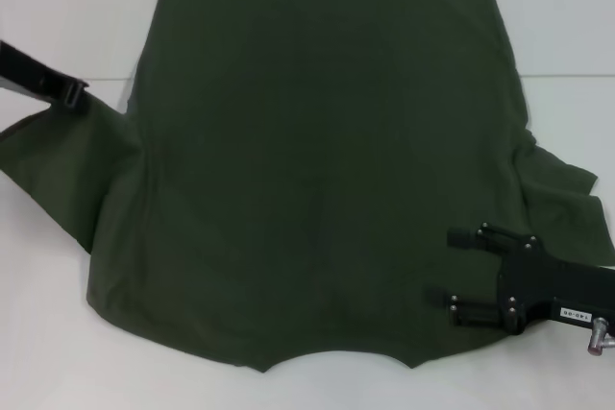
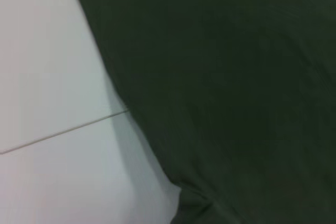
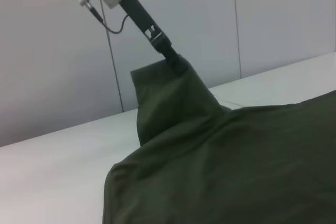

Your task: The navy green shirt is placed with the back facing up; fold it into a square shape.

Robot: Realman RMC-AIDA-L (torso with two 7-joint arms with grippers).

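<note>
The navy green shirt (image 1: 317, 160) lies spread on the white table (image 1: 58, 352), plain side up, collar at the near edge and hem at the far edge. My left gripper (image 1: 79, 93) is at the far left, shut on the left sleeve (image 1: 58, 156). In the right wrist view the left gripper (image 3: 176, 62) holds that sleeve (image 3: 168, 98) lifted off the table in a peak. My right gripper (image 1: 454, 273) hovers open over the shirt's near right part, beside the right sleeve (image 1: 567, 199), fingers pointing inward. The left wrist view shows only the shirt (image 2: 236, 87) and table (image 2: 52, 103).
The white table surface (image 1: 567, 36) shows on every side of the shirt, with a thin seam line (image 2: 63, 129) across it. A grey wall (image 3: 52, 56) stands behind the table on the left side.
</note>
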